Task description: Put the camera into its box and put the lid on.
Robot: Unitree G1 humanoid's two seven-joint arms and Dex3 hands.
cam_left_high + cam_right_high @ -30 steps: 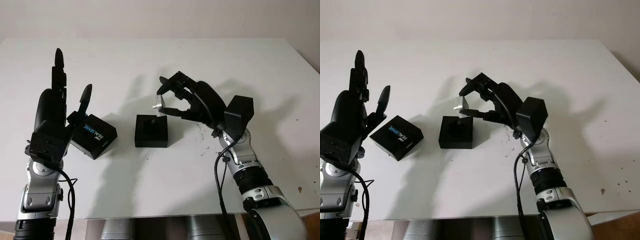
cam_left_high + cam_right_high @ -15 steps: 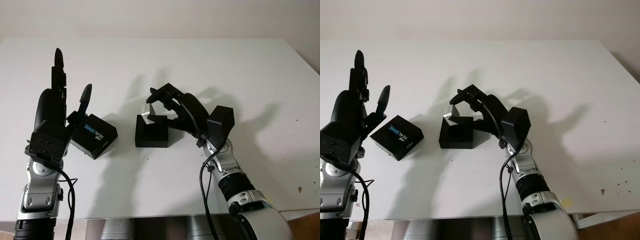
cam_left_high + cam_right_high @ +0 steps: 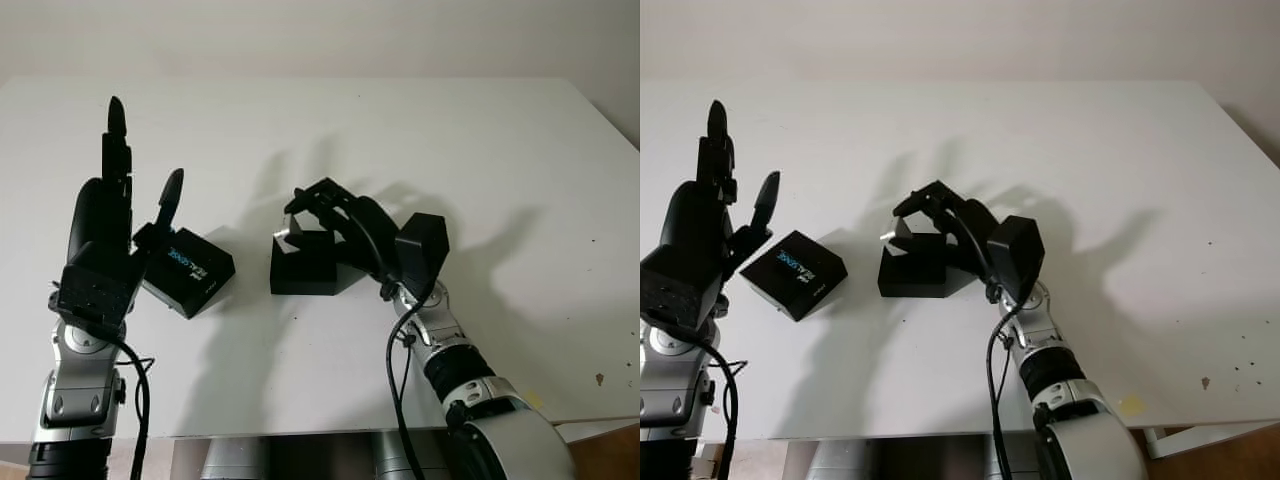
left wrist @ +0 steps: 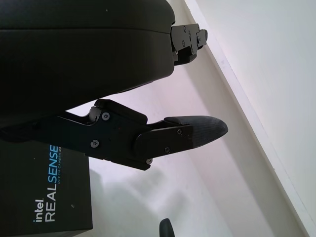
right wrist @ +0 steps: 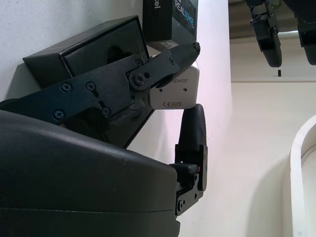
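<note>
Right hand point(image 3: 322, 222) grips the small silver camera point(image 3: 289, 234) just over the open black foam-lined box point(image 3: 303, 265), black printed lid point(image 3: 187, 271) beside the raised, empty left hand point(image 3: 108, 235), white table point(image 3: 420, 130).

Robot body: black hands, silver forearms.
We note black shells on the left robot hand point(image 3: 105, 240) and right robot hand point(image 3: 345, 225), screw-fastened finger links, ribbed black wrist joints, and black cables.
</note>
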